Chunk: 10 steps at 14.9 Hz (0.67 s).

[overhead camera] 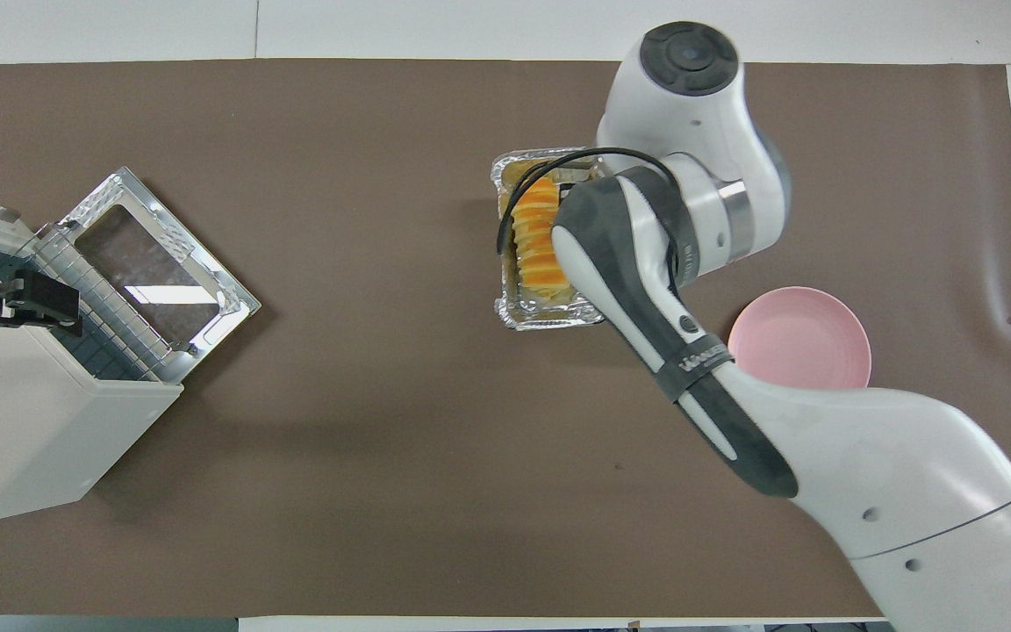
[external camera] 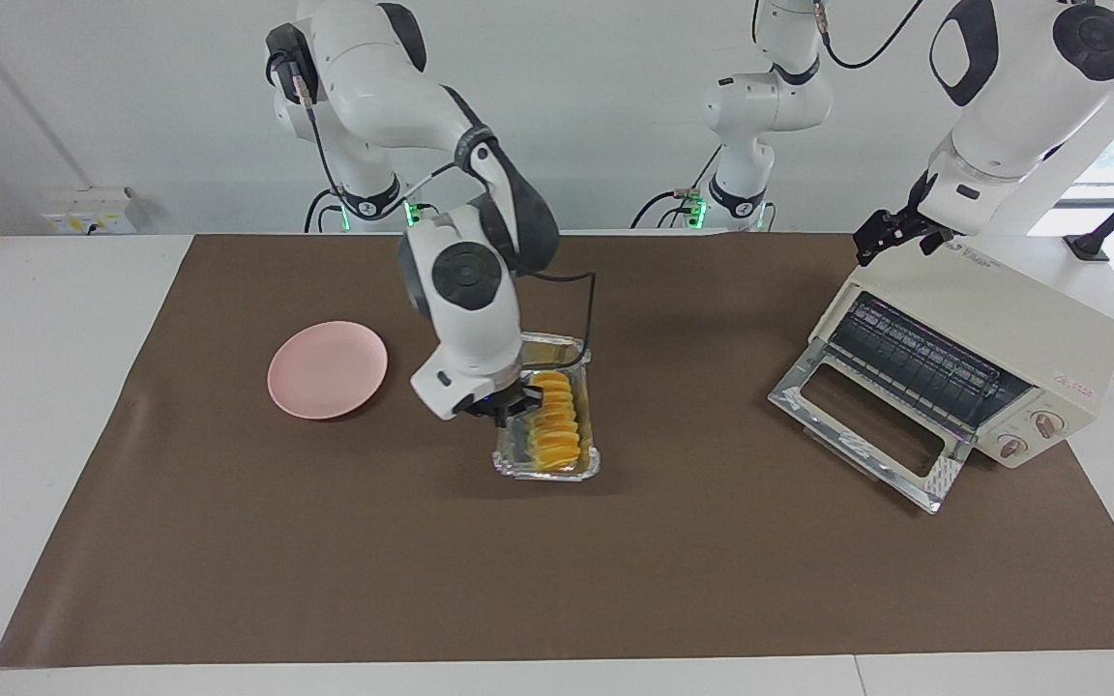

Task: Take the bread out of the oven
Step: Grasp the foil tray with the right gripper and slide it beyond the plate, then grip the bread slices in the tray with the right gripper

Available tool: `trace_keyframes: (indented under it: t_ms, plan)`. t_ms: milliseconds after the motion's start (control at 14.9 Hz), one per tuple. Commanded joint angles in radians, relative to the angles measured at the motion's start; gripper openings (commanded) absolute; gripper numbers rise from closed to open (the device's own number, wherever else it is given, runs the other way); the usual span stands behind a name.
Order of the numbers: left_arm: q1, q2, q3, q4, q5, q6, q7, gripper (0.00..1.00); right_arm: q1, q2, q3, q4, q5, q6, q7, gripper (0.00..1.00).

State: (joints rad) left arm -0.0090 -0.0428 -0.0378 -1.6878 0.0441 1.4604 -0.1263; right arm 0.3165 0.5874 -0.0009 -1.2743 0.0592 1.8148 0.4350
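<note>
The bread (external camera: pixel 555 425), a golden-orange ridged loaf, lies in a crinkled foil tray (external camera: pixel 547 471) held up above the brown mat in the middle of the table; both also show in the overhead view, the bread (overhead camera: pixel 539 241) and the tray (overhead camera: pixel 549 318). My right gripper (external camera: pixel 509 408) holds the tray's rim on the right arm's side, beside the bread; in the overhead view its own wrist hides it. The cream-white oven (external camera: pixel 1031 319) stands at the left arm's end, its glass door (external camera: pixel 866 425) dropped open and its wire rack bare. My left gripper (external camera: pixel 891 237) is at the oven's top edge above the opening.
A pink plate (external camera: pixel 327 369) lies on the mat toward the right arm's end, beside the tray. The right arm's forearm passes over the plate's edge in the overhead view (overhead camera: pixel 799 338). The open oven door juts out over the mat.
</note>
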Motion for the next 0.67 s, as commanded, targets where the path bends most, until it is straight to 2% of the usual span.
trace_keyframes:
  t_ms: [0,134,335,602]
  plan:
    - [-0.005,-0.02,0.004,-0.016,-0.018,0.018,0.004,1.0,-0.1,0.015,0.012,0.006,0.013,0.032,-0.16,0.0]
    - [-0.005,-0.02,0.002,-0.016,-0.018,0.023,0.004,1.0,-0.184,0.015,0.007,-0.043,0.011,0.11,-0.269,0.0]
    - [-0.005,-0.019,0.002,-0.015,-0.02,0.024,0.005,1.0,-0.284,0.034,0.009,-0.062,0.027,0.15,-0.409,0.0]
    - [-0.003,-0.019,0.002,-0.012,-0.018,0.024,0.008,1.0,-0.326,0.048,0.01,-0.126,0.027,0.243,-0.421,0.0]
